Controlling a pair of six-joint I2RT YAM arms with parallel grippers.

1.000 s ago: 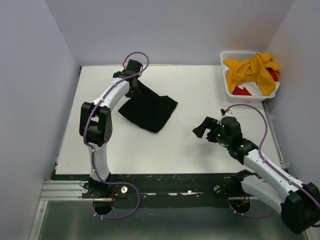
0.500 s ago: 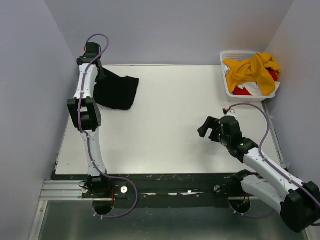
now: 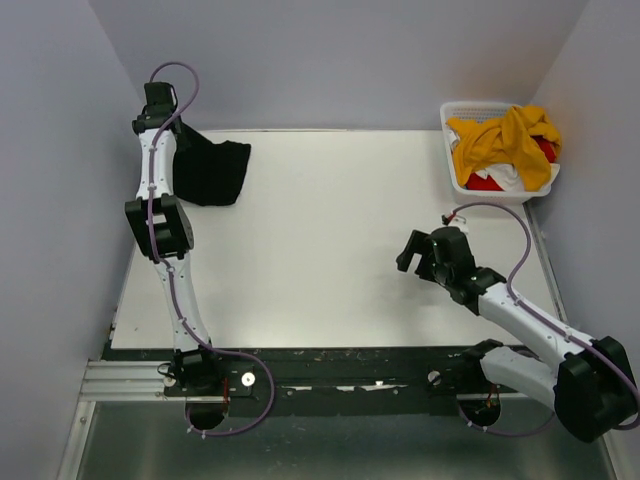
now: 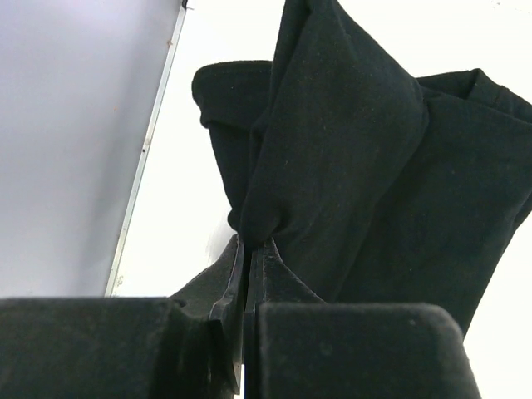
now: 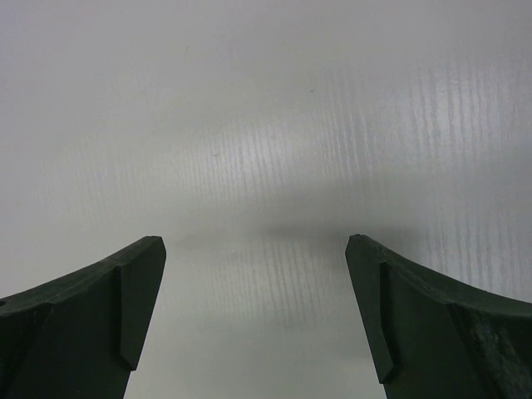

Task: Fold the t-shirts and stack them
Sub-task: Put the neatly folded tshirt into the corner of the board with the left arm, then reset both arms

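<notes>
**Left wrist view.** The left fingers (image 4: 223,287) are pressed together on a bunched fold of the black t-shirt (image 4: 349,150). The pinch holds only a narrow gather at the fingertips. The rest of the garment spreads away from it in smooth, overlapping layers onto the table (image 4: 195,208). The table edge and the wall (image 4: 75,125) run just beside the cloth.

**Right wrist view.** The right fingers (image 5: 137,307) stand wide apart over bare table and hold nothing. No garment shows between or near them.

**Top external view.** The basket (image 3: 449,140) sits at one far corner of the table. It holds the mustard-yellow t-shirt (image 3: 505,140) heaped over the red t-shirt (image 3: 485,183) and the white t-shirt (image 3: 508,177). The black t-shirt lies at the opposite far corner from the basket, folded rather than crumpled. The left arm (image 3: 150,215) is stretched out to reach it. The right fingers hover on the near side of the basket, apart from it and well apart from the black t-shirt.

**Risks, as judged.**
- The grip is on a small gather, so a quick pull could slip the cloth free.
- The garment sits at the corner farthest from the basket, so a drag that way could spill cloth over the table edge or crowd the arm against the wall.
- The shirt is folded and mostly smooth, but the gripped part could set in creases.
- The right fingers are too distant to pin or spread it.
</notes>
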